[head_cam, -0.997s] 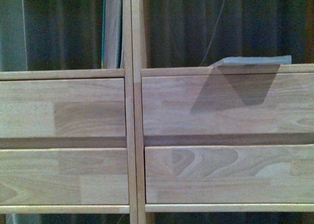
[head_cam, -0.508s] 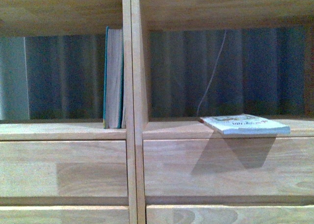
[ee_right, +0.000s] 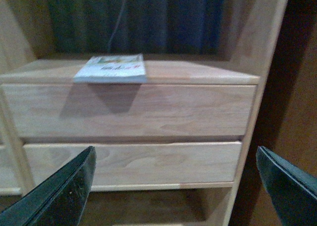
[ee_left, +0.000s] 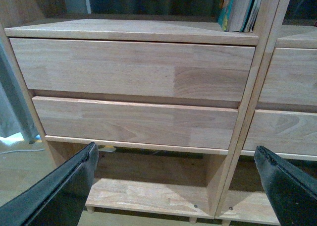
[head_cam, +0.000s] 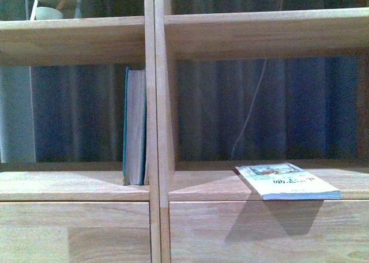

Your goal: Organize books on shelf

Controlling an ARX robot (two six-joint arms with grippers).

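Surveying from the left. Left gripper [ee_left: 176,154]: jaws released and spread wide, nothing between them. Held low, facing the drawer fronts [ee_left: 133,67] of the left column, well apart from any book.

Above the drawers, in the left-hand compartment of the shelf [head_cam: 151,176]: teal hardback [head_cam: 135,127] upright, page edges outward, pressed against the central divider. Judged properly placed. One level up, a pale round object [head_cam: 52,0], too cropped to identify.

Right of the divider: thin paperback [head_cam: 286,181] lying flat on the board, cover up and skewed. Near edge at or slightly past the front lip, casting a shadow on the drawer below. Not upright, not beside the hardback. Behind it, a thin pale cord [head_cam: 251,110] hanging before a dark curtain.

Right gripper [ee_right: 176,154]: likewise slack and spread apart, empty. Held low before the right-column drawers, below the paperback and not touching it.

Assessment: about half done at best. One book standing; the other yet to be lifted, turned on edge and stood up, probably against a divider or the hardback. No grasp begun. Front edge judged the easiest entry for the right jaws. Thin cover likely to flex or slide back if pinched carelessly.
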